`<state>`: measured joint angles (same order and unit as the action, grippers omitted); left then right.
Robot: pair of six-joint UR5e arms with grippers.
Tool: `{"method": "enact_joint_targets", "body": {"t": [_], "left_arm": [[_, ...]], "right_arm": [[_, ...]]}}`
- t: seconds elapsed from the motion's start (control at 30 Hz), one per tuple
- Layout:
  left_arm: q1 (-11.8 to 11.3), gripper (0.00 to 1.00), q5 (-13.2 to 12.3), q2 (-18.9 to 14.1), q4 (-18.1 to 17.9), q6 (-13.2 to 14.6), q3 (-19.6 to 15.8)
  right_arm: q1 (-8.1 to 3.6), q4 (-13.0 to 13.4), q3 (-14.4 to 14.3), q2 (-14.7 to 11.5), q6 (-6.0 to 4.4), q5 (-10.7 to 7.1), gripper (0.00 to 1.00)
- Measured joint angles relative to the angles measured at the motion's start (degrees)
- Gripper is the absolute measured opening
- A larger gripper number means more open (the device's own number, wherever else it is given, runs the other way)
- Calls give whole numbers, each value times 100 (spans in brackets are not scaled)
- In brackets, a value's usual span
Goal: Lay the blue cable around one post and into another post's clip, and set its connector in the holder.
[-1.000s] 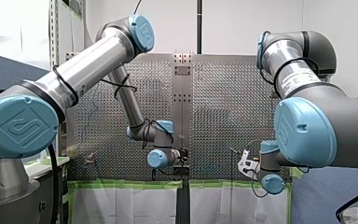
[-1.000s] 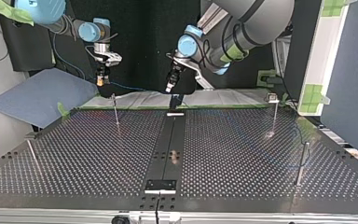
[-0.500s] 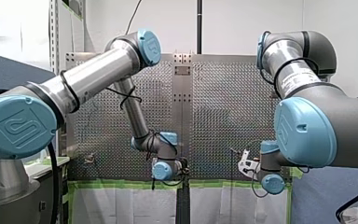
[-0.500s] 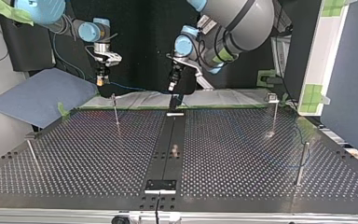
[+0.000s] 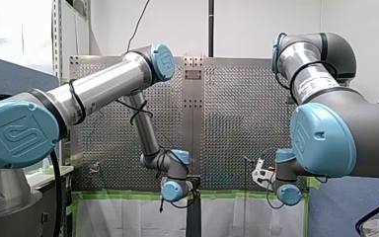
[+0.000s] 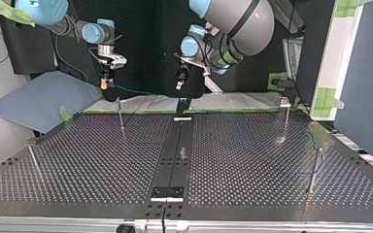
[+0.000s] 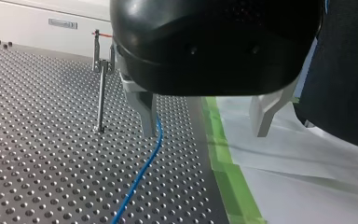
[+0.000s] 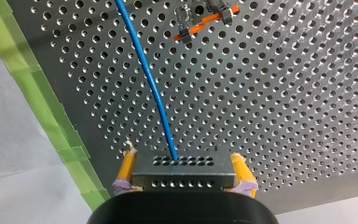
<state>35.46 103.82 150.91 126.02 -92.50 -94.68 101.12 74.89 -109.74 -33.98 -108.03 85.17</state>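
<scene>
Perforated table [image 8: 284, 116], taped edge [image 8: 28, 79], blue cable [image 8: 154, 93], right end effector [image 8: 184, 173] clamping connector [image 8: 182, 179]

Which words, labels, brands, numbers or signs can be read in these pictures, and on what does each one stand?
No word or number can be read, so nothing is quoted.
Embossed logo sign, letters unclear: blue cap on my left arm and blue cap on my right arm.
White label on my right arm: print too small to read.
Grey plate on the far wall: blurred, unreadable.
</scene>
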Motion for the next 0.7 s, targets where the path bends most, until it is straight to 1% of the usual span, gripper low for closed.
{"method": "enact_joint_targets", "body": {"t": [0.17,0.43,0.53,0.7], "left_arm": [[79,100,-15,3,75,14,225],[164,100,-3,6,40,150,387],[179,100,15,39,35,252,469],[200,100,139,228,224,496,702]], "right_arm": [[0,0,0,0,0,0,0],[7,-8,0,0,0,0,0],[8,-14,0,2,0,0,0],[9,-17,0,2,0,0,0]]}}
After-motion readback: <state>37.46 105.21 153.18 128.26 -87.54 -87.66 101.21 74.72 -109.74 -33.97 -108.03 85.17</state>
